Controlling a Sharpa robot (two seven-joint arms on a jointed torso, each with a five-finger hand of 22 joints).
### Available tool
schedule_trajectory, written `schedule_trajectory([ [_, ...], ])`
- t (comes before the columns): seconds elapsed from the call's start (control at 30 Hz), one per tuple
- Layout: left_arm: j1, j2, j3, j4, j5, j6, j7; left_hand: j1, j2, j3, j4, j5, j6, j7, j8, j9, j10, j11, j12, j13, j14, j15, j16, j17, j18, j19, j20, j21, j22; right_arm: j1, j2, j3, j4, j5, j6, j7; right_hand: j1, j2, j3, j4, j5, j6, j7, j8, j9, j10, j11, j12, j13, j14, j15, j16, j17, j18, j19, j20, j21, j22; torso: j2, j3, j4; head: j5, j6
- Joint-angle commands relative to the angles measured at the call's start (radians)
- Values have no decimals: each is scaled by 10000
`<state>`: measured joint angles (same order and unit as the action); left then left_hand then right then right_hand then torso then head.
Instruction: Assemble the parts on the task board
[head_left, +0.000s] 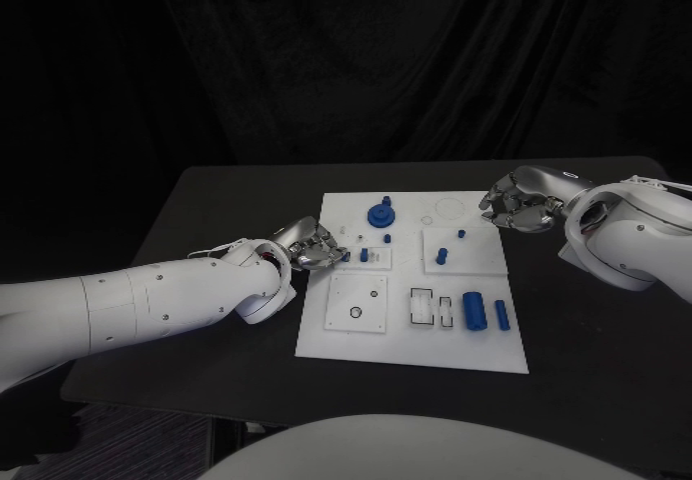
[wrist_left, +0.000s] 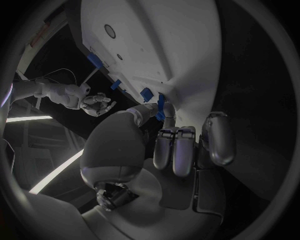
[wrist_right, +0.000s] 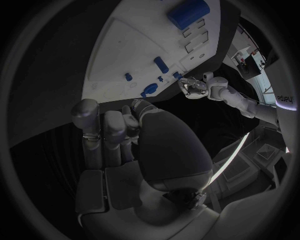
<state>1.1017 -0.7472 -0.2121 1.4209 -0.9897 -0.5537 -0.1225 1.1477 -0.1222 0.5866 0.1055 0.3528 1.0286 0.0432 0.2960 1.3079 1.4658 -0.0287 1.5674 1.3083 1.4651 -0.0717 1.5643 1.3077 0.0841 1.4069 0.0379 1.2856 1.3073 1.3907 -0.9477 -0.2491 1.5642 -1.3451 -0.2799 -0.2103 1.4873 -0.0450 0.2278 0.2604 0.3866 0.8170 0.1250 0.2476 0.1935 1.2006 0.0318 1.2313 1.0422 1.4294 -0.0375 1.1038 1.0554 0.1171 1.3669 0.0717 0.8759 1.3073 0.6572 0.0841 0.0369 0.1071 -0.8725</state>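
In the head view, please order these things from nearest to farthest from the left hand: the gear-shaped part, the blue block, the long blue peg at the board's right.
Measured from the left hand at the board's left edge:
1. Gear-shaped part, at the board's far side, near its middle.
2. Blue block, near side, right of the empty slots.
3. Long blue peg, just right of the block, closest to the right edge.

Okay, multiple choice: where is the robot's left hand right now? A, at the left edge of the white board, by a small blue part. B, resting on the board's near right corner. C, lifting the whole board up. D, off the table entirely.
A: in the head view the left hand sits at the task board's left edge, fingers at a small blue part; the board lies flat.
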Motion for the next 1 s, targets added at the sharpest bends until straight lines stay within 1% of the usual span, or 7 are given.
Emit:
schedule_trajectory([
  [0.03,-44,57,8,-27,-90,-144,100,-39,103,465,-409,-23,101,-145,51,260,1050,-58,34,2625,1057,-47,65,2631,-162,41,3,20,1747,-19,1,7,4,-21,-195,86,-4,-90,-22,-53,23,64,15,63,13,72,-2,30,-2,10,-12,66,7,36,48,-25,26,945,0,9,11,-31,-2],
  [0.13,-61,88,8,-52,-90,-204,184,-39,103,465,-409,-23,101,-145,51,260,1050,-58,34,2625,1057,-47,65,2631,-162,41,3,20,1747,-19,2,7,3,-21,-181,82,-4,-90,-22,-53,23,64,15,63,13,72,-2,30,-2,10,-12,66,7,36,48,-25,26,945,12,3,16,-44,-2],
  [0.23,-73,111,9,-67,-91,-272,265,-47,108,471,-401,-28,97,-146,53,258,1050,-59,34,2625,1057,-48,65,2631,-163,43,2,23,1748,-19,8,7,-2,-21,-166,80,-4,-90,-22,-53,23,64,15,63,13,72,-2,30,-2,10,-12,66,7,36,48,-25,26,945,28,-13,19,-44,-2],
  [0.3,-79,121,9,-75,-91,-299,305,-53,115,478,-393,-31,91,-147,54,257,1050,-60,34,2625,1057,-49,65,2631,-163,44,1,23,1747,-20,13,7,-4,-21,-147,75,-4,-90,-22,-53,23,64,15,63,13,72,-2,30,-2,10,-12,66,7,36,48,-25,26,945,39,-40,28,-49,-2],
  [0.5,-95,144,9,-95,-91,-358,370,-65,135,499,-377,-32,80,-149,56,253,1050,-63,34,2625,1057,-52,65,2631,-162,44,-2,22,1746,-21,35,7,-18,-20,-60,42,-4,-90,-22,-53,23,64,15,63,13,72,-2,30,-2,10,-12,66,7,36,48,-25,26,945,45,-45,19,-30,-2],
  [0.77,-120,190,9,-154,-91,-473,427,-72,143,507,-368,-32,78,-149,58,252,1050,-64,34,2625,1057,-53,65,2631,-165,52,-4,34,1750,-22,51,7,-26,-20,16,7,2,-90,-13,-56,36,76,12,69,15,64,0,15,-27,12,-13,54,-9,38,50,-27,10,943,42,-46,46,-61,-2],
  [1.0,-135,219,9,-169,-91,-438,453,-90,165,525,-344,-31,77,-150,67,251,1050,-66,34,2625,1057,-56,65,2631,-164,51,-7,30,1747,-22,54,7,-24,-20,87,-34,3,-89,-10,-55,40,77,12,70,14,47,2,-2,-54,8,-12,37,-28,42,45,-27,-15,937,41,-45,38,-46,-2],
])
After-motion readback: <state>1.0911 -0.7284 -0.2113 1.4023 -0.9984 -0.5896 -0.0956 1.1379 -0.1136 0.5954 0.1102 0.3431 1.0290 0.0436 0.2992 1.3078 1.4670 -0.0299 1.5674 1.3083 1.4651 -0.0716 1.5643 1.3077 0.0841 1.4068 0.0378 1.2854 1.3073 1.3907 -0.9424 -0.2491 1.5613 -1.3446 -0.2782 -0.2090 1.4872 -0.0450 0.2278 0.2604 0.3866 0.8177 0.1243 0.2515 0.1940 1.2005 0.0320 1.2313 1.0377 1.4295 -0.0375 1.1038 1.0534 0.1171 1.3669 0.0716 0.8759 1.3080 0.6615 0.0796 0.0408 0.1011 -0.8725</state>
